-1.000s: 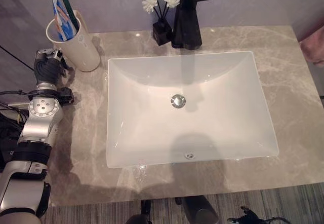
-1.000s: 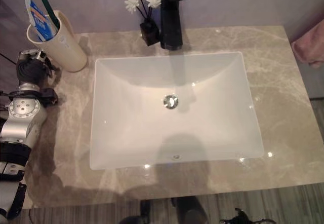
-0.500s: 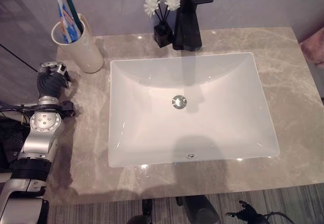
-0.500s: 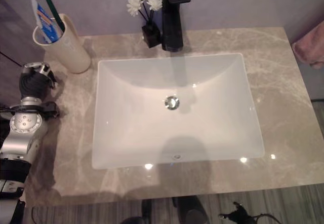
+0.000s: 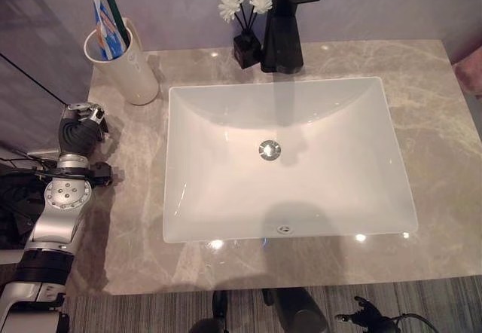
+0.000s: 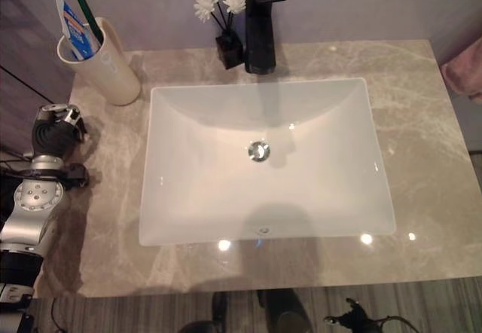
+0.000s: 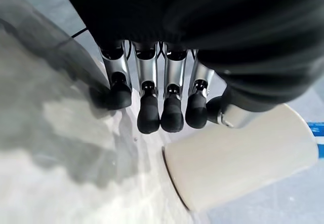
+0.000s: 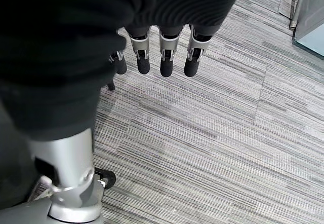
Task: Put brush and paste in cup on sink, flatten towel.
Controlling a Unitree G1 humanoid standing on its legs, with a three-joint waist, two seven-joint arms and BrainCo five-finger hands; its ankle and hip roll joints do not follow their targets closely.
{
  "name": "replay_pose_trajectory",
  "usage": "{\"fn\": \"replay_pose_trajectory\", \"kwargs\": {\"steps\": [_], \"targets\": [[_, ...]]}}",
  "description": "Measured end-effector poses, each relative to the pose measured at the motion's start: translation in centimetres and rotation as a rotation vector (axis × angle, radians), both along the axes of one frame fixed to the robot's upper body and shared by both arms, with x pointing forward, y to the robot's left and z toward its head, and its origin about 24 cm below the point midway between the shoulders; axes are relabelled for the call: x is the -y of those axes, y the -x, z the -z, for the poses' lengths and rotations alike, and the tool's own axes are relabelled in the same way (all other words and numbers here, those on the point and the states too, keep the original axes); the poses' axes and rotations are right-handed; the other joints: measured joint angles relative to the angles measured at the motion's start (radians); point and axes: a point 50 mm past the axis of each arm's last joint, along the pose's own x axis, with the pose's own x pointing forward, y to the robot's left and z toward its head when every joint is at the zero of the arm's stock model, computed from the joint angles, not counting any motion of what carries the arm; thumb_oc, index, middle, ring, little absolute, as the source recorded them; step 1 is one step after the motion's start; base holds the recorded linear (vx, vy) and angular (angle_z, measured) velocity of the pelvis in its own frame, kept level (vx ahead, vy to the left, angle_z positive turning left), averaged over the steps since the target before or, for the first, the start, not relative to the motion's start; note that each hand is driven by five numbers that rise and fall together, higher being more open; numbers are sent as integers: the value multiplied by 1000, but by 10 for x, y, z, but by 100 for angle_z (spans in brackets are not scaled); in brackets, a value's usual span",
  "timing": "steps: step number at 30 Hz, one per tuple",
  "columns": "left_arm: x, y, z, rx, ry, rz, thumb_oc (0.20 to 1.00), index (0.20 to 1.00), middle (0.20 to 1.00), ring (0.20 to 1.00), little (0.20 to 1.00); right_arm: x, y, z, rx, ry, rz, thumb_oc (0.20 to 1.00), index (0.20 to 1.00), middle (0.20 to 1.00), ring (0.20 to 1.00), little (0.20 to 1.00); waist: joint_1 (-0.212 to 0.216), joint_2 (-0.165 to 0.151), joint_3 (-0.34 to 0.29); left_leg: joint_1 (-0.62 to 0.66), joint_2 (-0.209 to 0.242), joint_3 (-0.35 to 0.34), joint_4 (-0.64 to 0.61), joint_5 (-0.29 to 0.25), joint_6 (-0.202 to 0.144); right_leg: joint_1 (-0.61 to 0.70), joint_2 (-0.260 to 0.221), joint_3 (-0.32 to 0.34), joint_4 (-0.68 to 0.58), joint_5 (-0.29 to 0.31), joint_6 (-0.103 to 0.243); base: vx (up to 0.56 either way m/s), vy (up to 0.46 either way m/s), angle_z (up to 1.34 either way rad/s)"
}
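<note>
A cream cup (image 5: pixel 128 69) stands at the far left corner of the marble counter (image 5: pixel 437 129). A green toothbrush (image 5: pixel 115 10) and a blue-and-white paste tube (image 5: pixel 105 30) stand upright inside it. My left hand (image 5: pixel 78 126) hovers near the counter's left edge, a little nearer than the cup. In the left wrist view its fingers (image 7: pixel 161 107) hang relaxed and hold nothing, with the cup (image 7: pixel 243 158) just beyond them. A pink towel (image 6: pixel 461 73) shows at the right edge, mostly cut off. My right hand (image 8: pixel 162 57) hangs open over striped floor.
A white rectangular basin (image 5: pixel 226 197) fills the middle of the counter. A black tap (image 5: pixel 285 24) and a small dark vase of white flowers (image 5: pixel 245 43) stand behind it against the wall. Bare marble lies left and right of the basin.
My left hand has drawn back from the cup toward the near side, empty. The whole picture has shifted a little, so the camera moved.
</note>
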Motion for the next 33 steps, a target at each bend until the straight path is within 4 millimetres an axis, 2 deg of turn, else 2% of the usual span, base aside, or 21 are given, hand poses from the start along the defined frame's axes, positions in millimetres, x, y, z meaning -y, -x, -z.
{"fn": "replay_pose_trajectory", "kwargs": {"steps": [9, 19, 24, 33], "targets": [[9, -8, -22, 75, -5, 35, 200, 200, 200, 200, 200, -1, -6, -2, 20, 1, -4, 1000, 1000, 1000, 1000, 1000, -4, 10, 17, -34, 4, -2, 0, 4, -5, -35, 3, -4, 3, 0, -2, 10, -41, 1], [11, -14, -38, 120, -6, 30, 200, 200, 200, 200, 200, 0, -14, -5, 53, 4, -12, 1000, 1000, 1000, 1000, 1000, -8, 17, 20, -65, 6, 1, 0, 8, -12, -71, 5, -4, 8, 1, -4, 15, -25, 0], [12, -20, -49, 155, -2, 12, 200, 200, 200, 200, 200, 3, -17, -7, 68, 15, -6, 1000, 1000, 1000, 1000, 1000, -6, 32, 17, -99, 6, 1, 0, 11, -16, -105, 5, -4, 12, 1, -5, 14, -10, 0], [13, -33, -62, 167, 5, -9, 200, 200, 200, 200, 200, 3, -20, -9, 91, 15, 0, 1000, 1000, 1000, 1000, 1000, -12, 34, 17, -113, 10, 4, -1, 13, -21, -122, 9, -4, 17, 2, -10, 1, -1, 0]]}}
